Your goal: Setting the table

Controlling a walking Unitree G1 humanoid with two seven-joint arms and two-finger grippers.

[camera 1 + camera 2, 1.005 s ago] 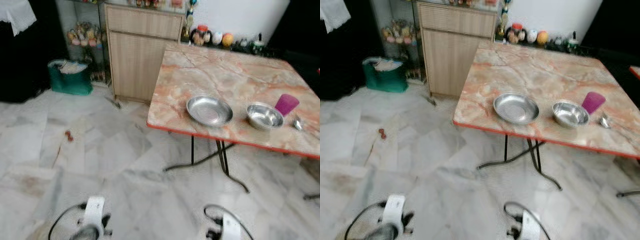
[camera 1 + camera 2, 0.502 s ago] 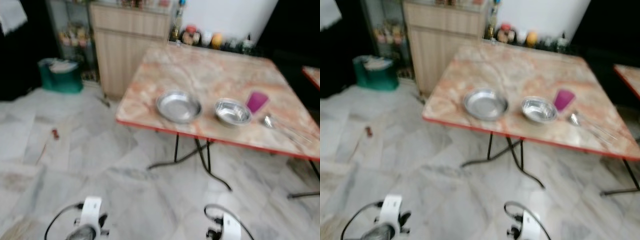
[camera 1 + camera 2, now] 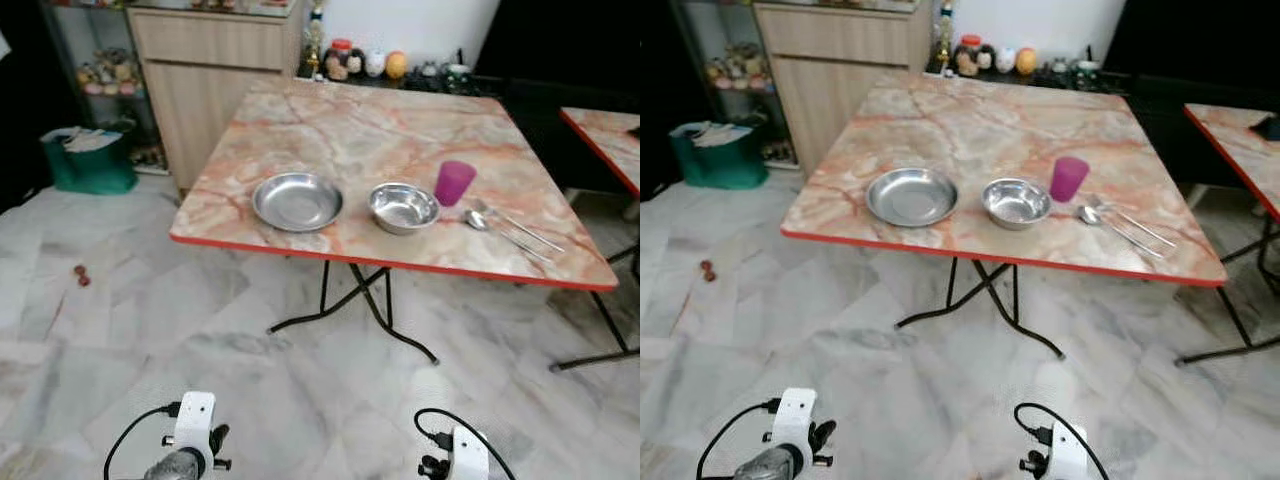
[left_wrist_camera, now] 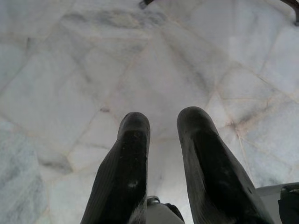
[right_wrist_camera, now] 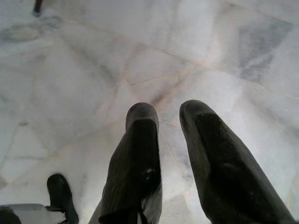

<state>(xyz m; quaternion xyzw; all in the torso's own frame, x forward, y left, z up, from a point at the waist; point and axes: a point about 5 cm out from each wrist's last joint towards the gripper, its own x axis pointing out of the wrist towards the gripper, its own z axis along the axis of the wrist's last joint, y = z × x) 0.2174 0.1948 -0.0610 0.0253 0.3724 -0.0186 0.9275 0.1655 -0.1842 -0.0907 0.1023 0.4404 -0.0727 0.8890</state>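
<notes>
A pink marble table [image 3: 400, 130] with a red edge stands ahead of me. Near its front edge lie a shallow steel plate [image 3: 297, 200], a steel bowl [image 3: 404, 207], an upright purple cup [image 3: 454, 183] and a spoon with other cutlery [image 3: 505, 228], in a row from left to right. Both arms hang low over the marble floor, well short of the table, their wrists at the bottom of the eye views. My left gripper [image 4: 163, 123] and right gripper [image 5: 169, 114] point at the floor, fingers slightly apart with nothing between them.
A wooden cabinet [image 3: 215, 75] stands behind the table's left corner, with a green bag [image 3: 88, 160] beside it. Jars [image 3: 370, 65] line the back wall. A second table [image 3: 605, 130] is at the right. Folding metal legs [image 3: 350, 300] cross under the table. A small red object [image 3: 80, 274] lies on the floor.
The whole picture has shifted: my camera swung right, so the table now sits near the middle and the second table has come into view. Nothing on the table has moved; both arms still hang.
</notes>
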